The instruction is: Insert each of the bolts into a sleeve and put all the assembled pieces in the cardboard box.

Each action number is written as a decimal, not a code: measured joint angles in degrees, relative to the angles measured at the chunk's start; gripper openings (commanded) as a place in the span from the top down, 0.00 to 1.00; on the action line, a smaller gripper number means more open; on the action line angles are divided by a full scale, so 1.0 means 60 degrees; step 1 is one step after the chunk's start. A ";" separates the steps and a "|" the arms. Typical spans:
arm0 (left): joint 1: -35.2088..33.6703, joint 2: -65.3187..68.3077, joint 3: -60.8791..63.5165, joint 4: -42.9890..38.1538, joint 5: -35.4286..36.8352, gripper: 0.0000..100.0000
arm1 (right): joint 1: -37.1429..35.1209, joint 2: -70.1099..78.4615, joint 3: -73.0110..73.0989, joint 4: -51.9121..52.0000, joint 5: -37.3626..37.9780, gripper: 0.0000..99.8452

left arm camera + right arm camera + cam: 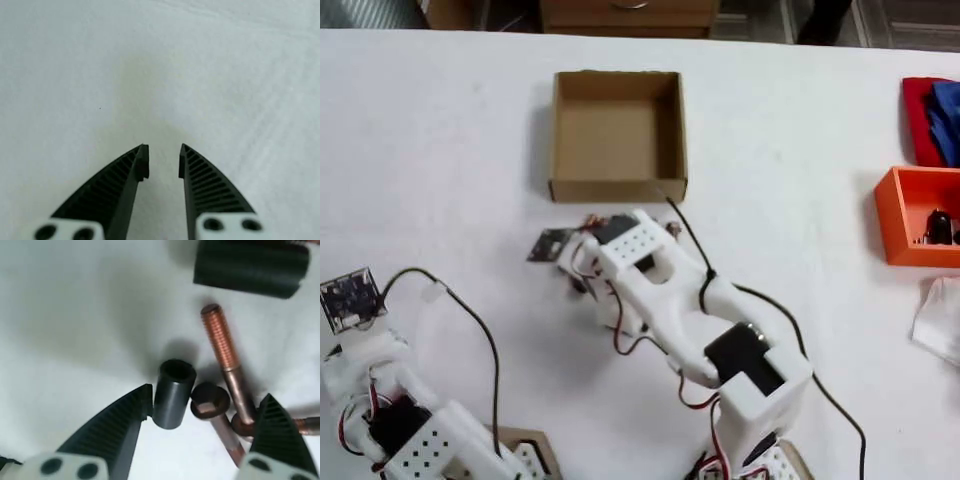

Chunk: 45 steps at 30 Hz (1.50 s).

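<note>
My right gripper [207,395] is open just above the table, and in the high view its arm [660,275] sits just in front of the cardboard box [618,135]. Between its fingers lie a short black sleeve [172,400], close to one finger, and a copper bolt [206,401] whose head touches the sleeve. A second copper bolt [224,347] lies beside them with its threaded end pointing away. A larger black sleeve [250,265] rests farther off. My left gripper [164,150] is open over bare white table, holding nothing. The box looks empty.
An orange bin [910,215] with dark parts stands at the right edge, red and blue cloth [932,115] behind it and a white crumpled sheet [940,315] in front. The left arm [390,420] sits at the near left corner. Cables trail beside both arms.
</note>
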 measured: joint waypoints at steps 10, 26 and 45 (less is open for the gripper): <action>0.0000 0.0000 0.0000 0.0000 0.0000 0.87 | -0.0015 0.0000 0.0264 -0.0864 -0.0821 0.69; 0.0000 0.0000 0.0000 0.0000 0.0000 0.87 | 0.0103 0.0586 -0.0205 -0.0835 -0.1114 0.93; 0.0059 0.0000 0.0000 0.0000 0.0000 0.87 | 0.0015 0.0923 -0.2183 0.0366 -0.2579 0.78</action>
